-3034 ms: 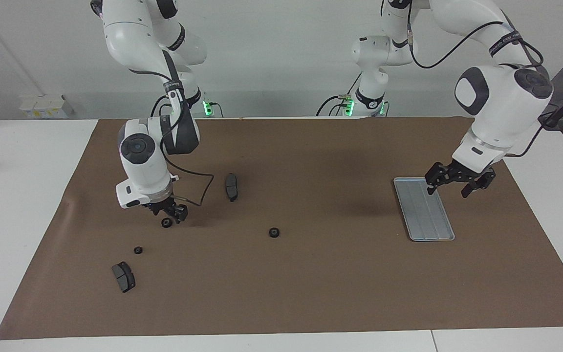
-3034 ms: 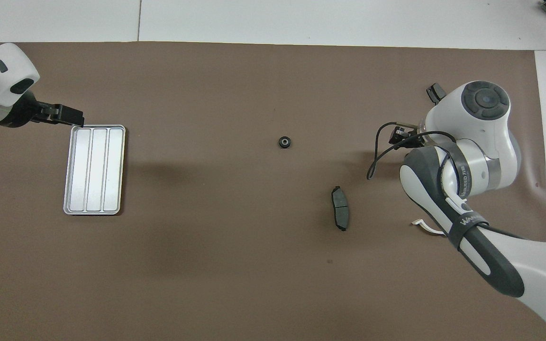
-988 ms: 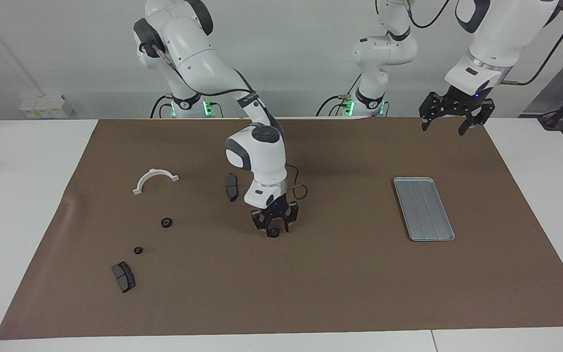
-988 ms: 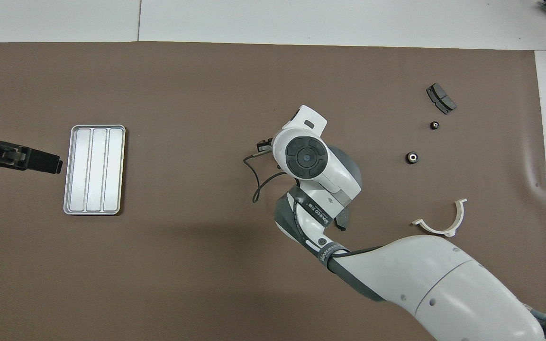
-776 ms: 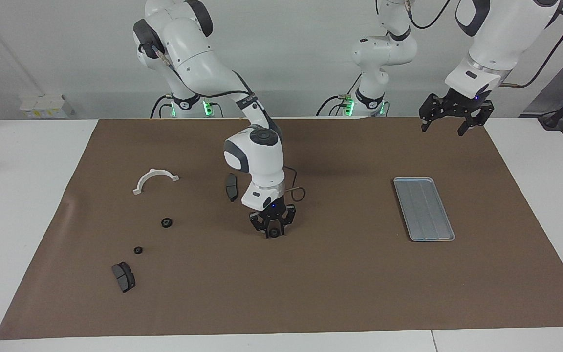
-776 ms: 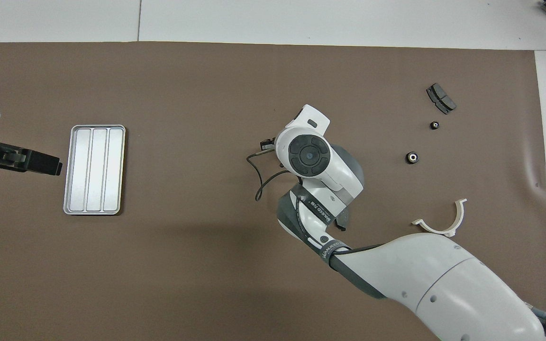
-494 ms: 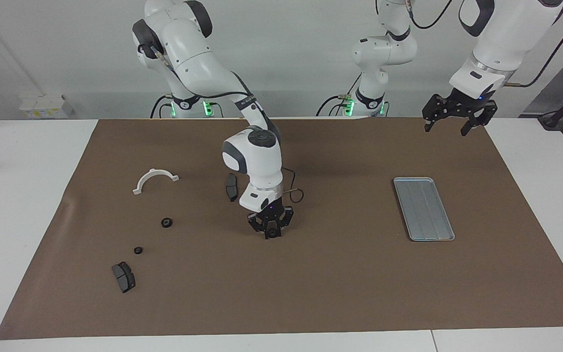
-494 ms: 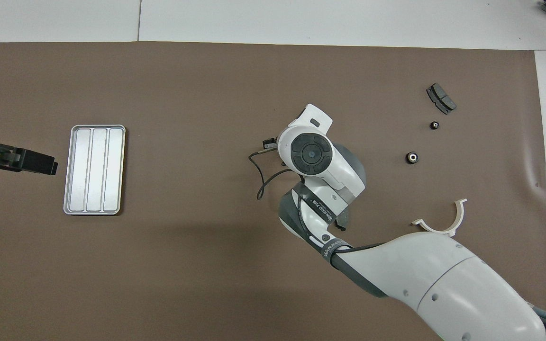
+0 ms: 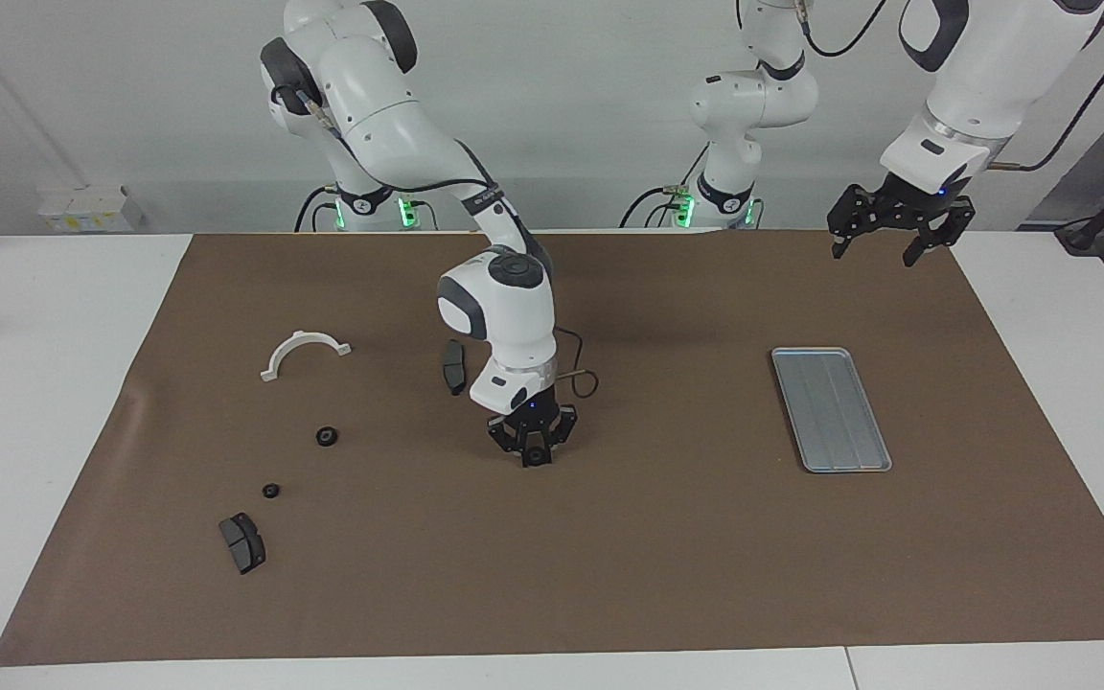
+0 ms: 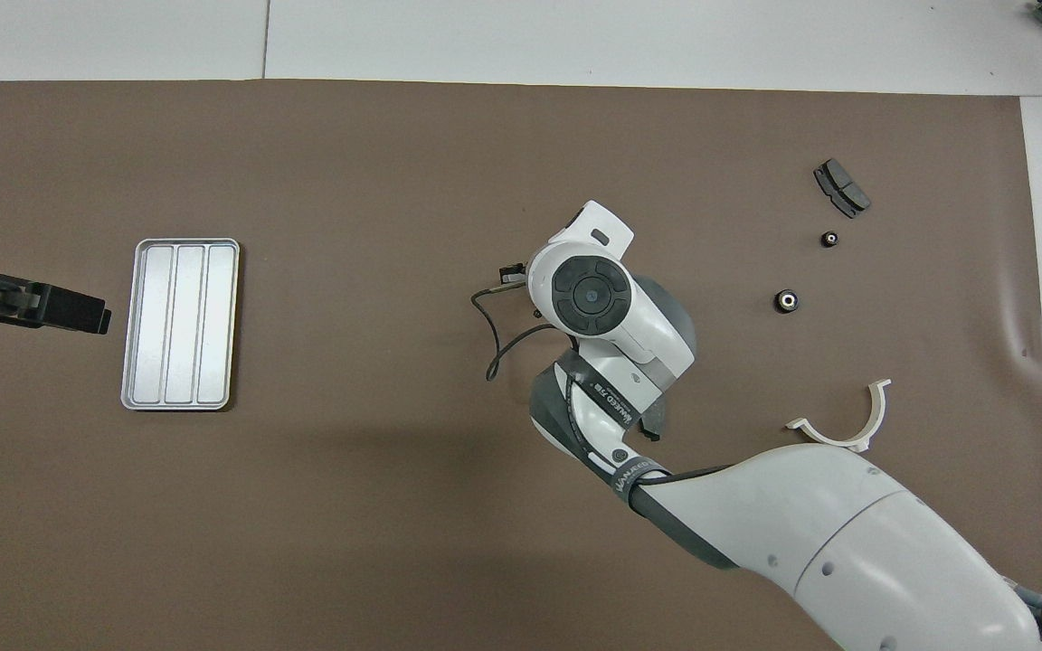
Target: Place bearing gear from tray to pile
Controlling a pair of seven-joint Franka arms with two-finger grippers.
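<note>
**A:** The right gripper (image 9: 533,452) is down on the mat (image 9: 609,575) near the middle of the tabletop, set around the lone bearing gear (image 9: 536,458). To do this pick well, I'd keep the fingers square either side of the gear, close gently so it doesn't squirt out, then lift straight before swinging toward the right arm's end.

**B:** Is it gripped yet?

**A:** Hard to say. In the facing view the fingers look somewhat apart with the gear between their tips, but I cannot tell whether they press it; from overhead the wrist hides everything.

**B:** And the goal?

**A:** The pile lies toward the right arm's end: a white half-ring bracket (image 9: 304,352), two small gears (image 9: 326,437), and a brake pad (image 9: 242,542) closer to the edge away from the robots. Another brake pad (image 9: 454,366) sits just beside the right arm's wrist.

**B:** The tray?

**A:** The tray (image 9: 831,409) sits bare toward the left arm's end. The left gripper (image 9: 888,235) waits up in the air, fingers spread wide, holding nothing.
</note>
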